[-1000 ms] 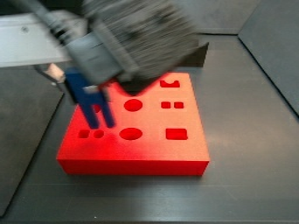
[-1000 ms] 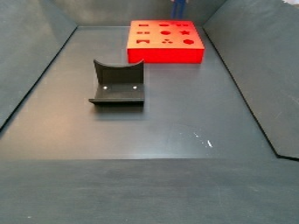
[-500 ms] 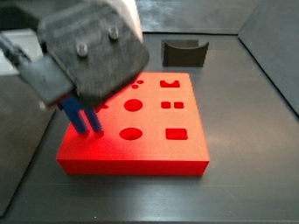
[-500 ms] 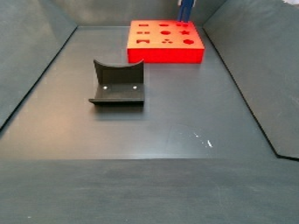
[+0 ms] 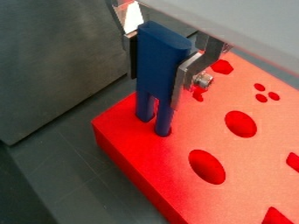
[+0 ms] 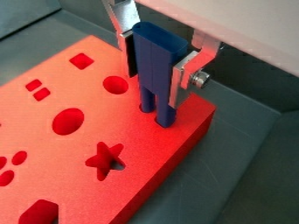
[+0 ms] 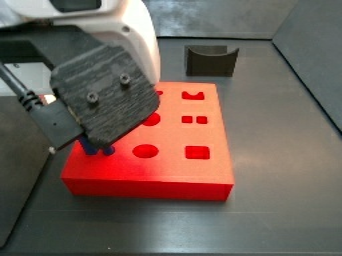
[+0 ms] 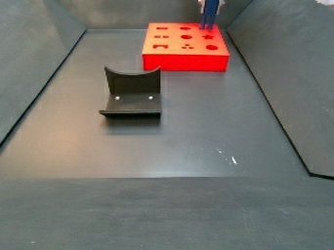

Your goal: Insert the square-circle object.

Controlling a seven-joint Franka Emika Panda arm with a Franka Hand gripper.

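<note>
The square-circle object [image 5: 158,74] is a small blue piece with two parallel prongs. My gripper [image 5: 160,70] is shut on it, silver fingers [image 5: 191,72] clamped on its two sides, and holds it upright. It also shows in a wrist view [image 6: 155,66]. Its prong tips meet the top of the red block [image 5: 176,171] near one corner [image 6: 176,122]; I cannot tell how deep they sit. In a side view the gripper [image 7: 94,140] hides most of the blue piece [image 7: 94,149] over the red block [image 7: 160,170]. In a side view [image 8: 209,10] the piece stands over the block's [image 8: 186,61] far right corner.
The red block has round [image 6: 68,121], square [image 6: 80,60] and star [image 6: 105,157] holes in its top. The dark fixture [image 8: 131,93] stands on the grey floor away from the block, and also shows in a side view [image 7: 211,60]. Grey walls ring the floor.
The gripper has moved down with the blue piece. Its prongs, earlier hanging above the red block, now reach the block's top at the corner.
</note>
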